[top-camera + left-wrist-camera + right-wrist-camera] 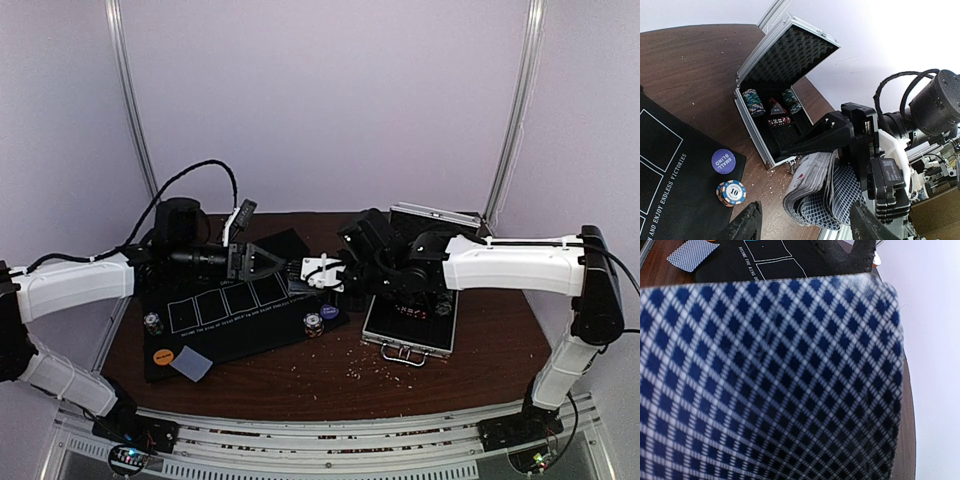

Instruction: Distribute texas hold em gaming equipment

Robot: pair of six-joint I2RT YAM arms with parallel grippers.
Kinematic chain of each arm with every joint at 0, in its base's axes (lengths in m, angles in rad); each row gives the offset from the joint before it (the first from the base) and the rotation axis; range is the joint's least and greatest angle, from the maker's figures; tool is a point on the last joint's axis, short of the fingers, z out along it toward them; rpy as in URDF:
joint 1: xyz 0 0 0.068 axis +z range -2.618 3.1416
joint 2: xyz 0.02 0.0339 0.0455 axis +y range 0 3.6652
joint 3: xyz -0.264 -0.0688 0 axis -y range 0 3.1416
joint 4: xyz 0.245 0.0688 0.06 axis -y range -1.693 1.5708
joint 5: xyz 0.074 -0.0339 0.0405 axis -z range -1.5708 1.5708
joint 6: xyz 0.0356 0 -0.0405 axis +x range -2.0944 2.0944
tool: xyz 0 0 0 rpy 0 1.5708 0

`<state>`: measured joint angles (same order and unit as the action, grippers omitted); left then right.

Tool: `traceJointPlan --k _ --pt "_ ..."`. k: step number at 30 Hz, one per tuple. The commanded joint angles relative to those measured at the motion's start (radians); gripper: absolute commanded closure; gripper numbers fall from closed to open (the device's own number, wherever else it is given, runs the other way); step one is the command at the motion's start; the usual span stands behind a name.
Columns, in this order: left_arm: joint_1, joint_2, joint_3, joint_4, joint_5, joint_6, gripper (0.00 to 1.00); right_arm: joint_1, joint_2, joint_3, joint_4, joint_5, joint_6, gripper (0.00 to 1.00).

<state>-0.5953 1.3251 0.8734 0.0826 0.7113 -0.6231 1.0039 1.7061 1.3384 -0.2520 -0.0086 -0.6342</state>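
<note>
a: where's the deck right now?

b: my right end effector (338, 272) is pinching the deck of playing cards (815, 192) by one end. it's up off the counter (330, 375), between the black mat (240, 330) and the open silver aluminium case (790, 55). that wrist camera shows mostly a diamond-patterned card back.

a: and the left?

b: the left end effector (263, 262) faces the deck's free end. its fingers (747, 226) are spread, with nothing gripped between them as far as i can see.

a: how do you reckon the cards will handle?

b: light, thin, slick and bendy. the deck is bowing and fanning where it hangs out of the clamp, so i judge a hard pull would drag several cards along. i'd take only the outermost card, at its free edge, with a gentle pinch.

a: counts?

b: one deck in hand. one single card (191, 364) lies face down at the mat's near corner, and one orange button (162, 354) sits just beside it. there are two chip stacks (152, 322), that one at the mat's left edge. the other stack (731, 193) is at the right edge, with one purple "small blind" button (723, 161) next to it. two more rows of chips (753, 101) lie inside the case. i can't find a grey button.
</note>
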Motion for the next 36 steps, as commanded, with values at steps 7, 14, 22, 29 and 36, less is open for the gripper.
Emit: traceJointPlan --k 7,14,22,29,36 --pt "-0.028 0.017 0.009 0.049 0.0 0.009 0.27 0.009 0.026 0.044 0.01 -0.005 -0.008 0.57" --pt "-0.043 0.072 0.052 -0.021 -0.051 0.039 0.33 0.013 0.028 0.044 0.013 -0.004 -0.006 0.57" --pt "-0.041 0.026 0.045 -0.069 -0.06 0.084 0.59 0.014 0.028 0.032 0.017 0.008 -0.002 0.57" --pt "-0.043 0.008 0.045 -0.092 -0.073 0.104 0.82 0.013 0.035 0.036 0.017 0.012 0.001 0.58" --pt "-0.043 0.001 0.049 -0.093 -0.066 0.106 1.0 0.012 0.035 0.032 0.014 0.022 0.002 0.58"
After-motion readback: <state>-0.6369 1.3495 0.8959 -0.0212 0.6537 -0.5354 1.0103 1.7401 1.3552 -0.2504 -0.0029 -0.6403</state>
